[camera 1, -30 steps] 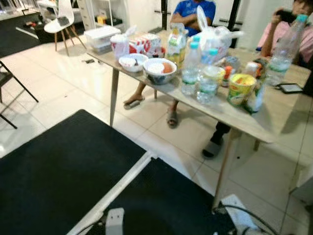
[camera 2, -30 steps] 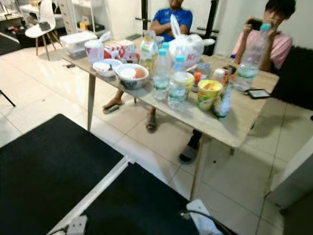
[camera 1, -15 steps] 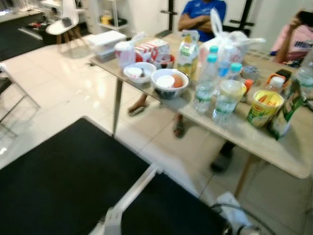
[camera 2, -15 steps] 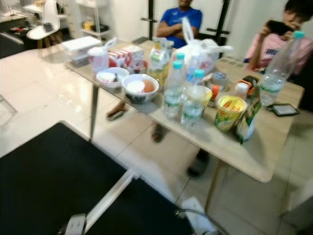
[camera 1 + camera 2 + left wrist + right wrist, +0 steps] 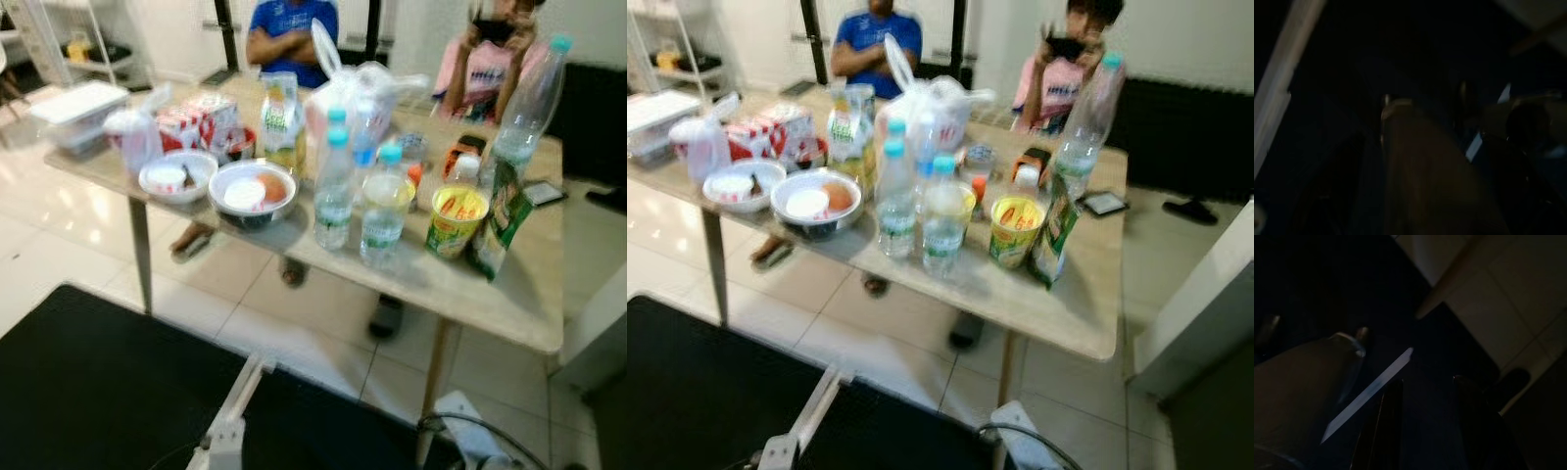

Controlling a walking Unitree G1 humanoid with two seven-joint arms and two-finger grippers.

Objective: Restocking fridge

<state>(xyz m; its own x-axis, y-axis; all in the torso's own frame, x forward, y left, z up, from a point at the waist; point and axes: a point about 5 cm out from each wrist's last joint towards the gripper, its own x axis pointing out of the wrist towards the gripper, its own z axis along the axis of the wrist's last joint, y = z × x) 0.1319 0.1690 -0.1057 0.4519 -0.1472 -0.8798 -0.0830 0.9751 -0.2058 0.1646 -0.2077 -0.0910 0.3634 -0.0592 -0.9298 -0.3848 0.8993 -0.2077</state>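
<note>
Light wooden table point(image 5: 509, 304) stands on pale tiles, laden with stock; two clear plastic water bottles with teal caps point(image 5: 334, 191) stand at its near edge, white bowl with orange food point(image 5: 251, 193) just beside them, yellow cup point(image 5: 455, 221) further along; two persons sit behind it. Right gripper point(image 5: 1425, 426) hangs over black mat point(image 5: 88, 392), fingers apart; left gripper: cannot tell, view too dark.

Two bowls point(image 5: 250, 189) sat left of the water bottles point(image 5: 333, 186) on the table point(image 5: 509, 299); two people point(image 5: 289, 24) sat behind.
</note>
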